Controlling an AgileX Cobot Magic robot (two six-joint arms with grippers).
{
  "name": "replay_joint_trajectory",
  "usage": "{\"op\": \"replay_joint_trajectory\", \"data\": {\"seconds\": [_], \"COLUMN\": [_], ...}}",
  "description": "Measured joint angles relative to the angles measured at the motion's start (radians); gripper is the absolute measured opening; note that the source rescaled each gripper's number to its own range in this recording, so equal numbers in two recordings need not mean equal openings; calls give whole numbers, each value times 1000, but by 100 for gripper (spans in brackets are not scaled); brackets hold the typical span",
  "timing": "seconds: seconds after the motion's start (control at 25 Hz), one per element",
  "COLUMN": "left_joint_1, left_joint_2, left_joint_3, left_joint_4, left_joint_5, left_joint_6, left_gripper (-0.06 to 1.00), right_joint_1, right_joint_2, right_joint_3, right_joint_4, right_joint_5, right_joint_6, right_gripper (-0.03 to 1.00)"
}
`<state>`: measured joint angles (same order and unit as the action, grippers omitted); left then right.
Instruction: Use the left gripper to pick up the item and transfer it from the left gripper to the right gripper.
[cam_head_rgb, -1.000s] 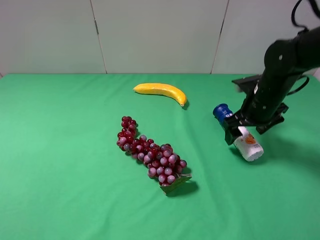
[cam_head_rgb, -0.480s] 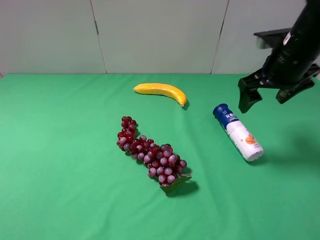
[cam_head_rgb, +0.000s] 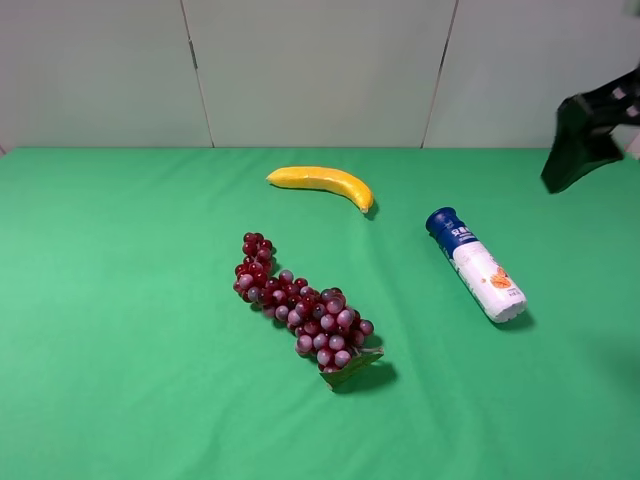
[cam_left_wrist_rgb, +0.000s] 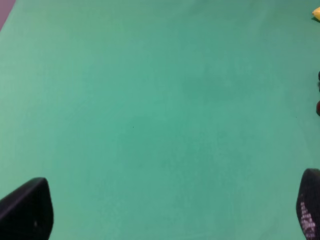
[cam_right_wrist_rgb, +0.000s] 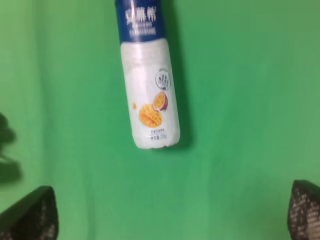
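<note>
Green cloth-covered table (cam_head_rgb: 120, 380), backed by pale wall panels, filling most of the high view. Near its middle, a red-purple grape bunch (cam_head_rgb: 301, 310), loose on the cloth, running diagonally with a leaf at its near end. To the right of it and well apart, the item (cam_head_rgb: 476, 263): a slim bottle lying on its side, dark blue cap pointing toward the far edge, white lower body with orange fruit print pointing toward the near edge, touching nothing but the cloth. Beyond the grapes, a yellow banana (cam_head_rgb: 322, 182) lying flat, near the back of the table. At the upper right edge, the right gripper (cam_head_rgb: 585, 140) raised well clear of the bottle; in its wrist view (cam_right_wrist_rgb: 170, 212) fingers spread wide at the 2 lower corners, nothing between them, bottle beyond. Left gripper (cam_left_wrist_rgb: 170, 210) likewise spread wide over bare green cloth, holding nothing, its 2 dark fingertips (cam_left_wrist_rgb: 27, 210) just showing at the corners.
</note>
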<state>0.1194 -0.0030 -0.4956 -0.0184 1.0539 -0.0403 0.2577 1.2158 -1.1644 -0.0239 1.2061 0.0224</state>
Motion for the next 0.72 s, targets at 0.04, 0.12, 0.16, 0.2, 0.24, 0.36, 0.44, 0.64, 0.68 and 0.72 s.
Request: {"op": "replay_joint_trajectory", "data": {"seconds": [0.04, 0.12, 0.16, 0.2, 0.24, 0.36, 0.44, 0.64, 0.68, 0.72], "left_joint_1": [0, 0, 0, 0, 0, 0, 0, 0, 0, 0], "left_joint_2": [0, 0, 0, 0, 0, 0, 0, 0, 0, 0], "left_joint_3": [0, 0, 0, 0, 0, 0, 0, 0, 0, 0], "left_joint_4": [0, 0, 0, 0, 0, 0, 0, 0, 0, 0], "left_joint_5": [0, 0, 0, 0, 0, 0, 0, 0, 0, 0], "left_joint_6": [0, 0, 0, 0, 0, 0, 0, 0, 0, 0], "left_gripper": [98, 98, 98, 98, 98, 98, 98, 98, 98, 98], "right_joint_1": [0, 0, 0, 0, 0, 0, 0, 0, 0, 0], "right_joint_2": [-38, -115, -148, -187, -227, -334, -400, -558, -586, -607], "right_joint_3": [0, 0, 0, 0, 0, 0, 0, 0, 0, 0], "right_joint_4": [0, 3, 5, 8, 8, 11, 12, 12, 12, 12], "right_joint_5": [0, 2, 2, 3, 3, 4, 4, 12, 13, 14], "right_joint_6": [7, 16, 18, 18, 19, 20, 21, 22, 22, 22], "right_gripper": [100, 100, 100, 100, 100, 100, 100, 100, 100, 100]}}
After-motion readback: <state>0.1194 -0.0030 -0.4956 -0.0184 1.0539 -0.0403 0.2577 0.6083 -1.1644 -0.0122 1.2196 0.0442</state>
